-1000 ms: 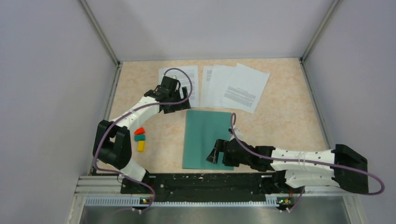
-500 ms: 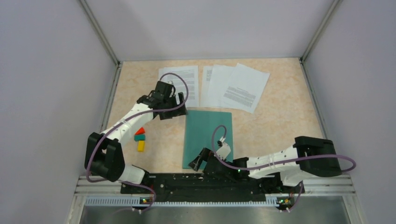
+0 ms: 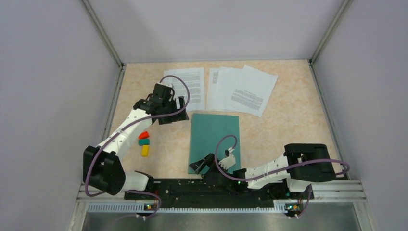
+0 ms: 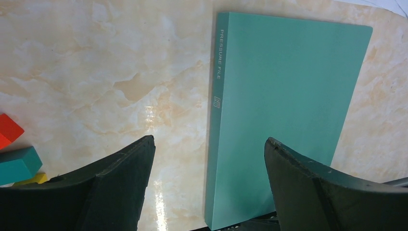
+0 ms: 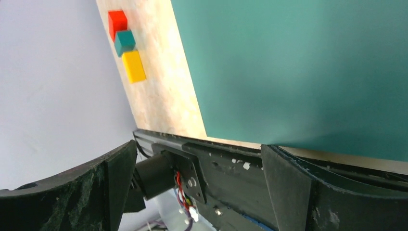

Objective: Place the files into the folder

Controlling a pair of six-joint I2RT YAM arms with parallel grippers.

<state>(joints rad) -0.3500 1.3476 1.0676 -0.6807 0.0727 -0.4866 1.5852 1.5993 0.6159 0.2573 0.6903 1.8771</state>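
Note:
The teal-green folder point(image 3: 214, 139) lies shut and flat in the middle of the table. It also shows in the left wrist view point(image 4: 284, 106) and the right wrist view point(image 5: 298, 67). The files, several white printed sheets point(image 3: 239, 89), lie spread along the back, one of them point(image 3: 191, 85) apart at the left. My left gripper point(image 3: 175, 111) is open and empty, above the table just left of the folder's far-left corner point(image 4: 209, 149). My right gripper point(image 3: 199, 166) is open and empty, low at the folder's near-left corner, over the black base rail point(image 5: 197, 154).
A red block point(image 3: 143, 135), a teal block point(image 3: 143, 142) and a yellow block point(image 3: 145, 150) lie in a row left of the folder. The black base rail point(image 3: 207, 187) runs along the near edge. Grey walls close in the table on three sides.
My right arm has pulled back and swung left, from over the folder's near part to its near-left corner at the rail. My left gripper has drifted a little left, away from the folder.

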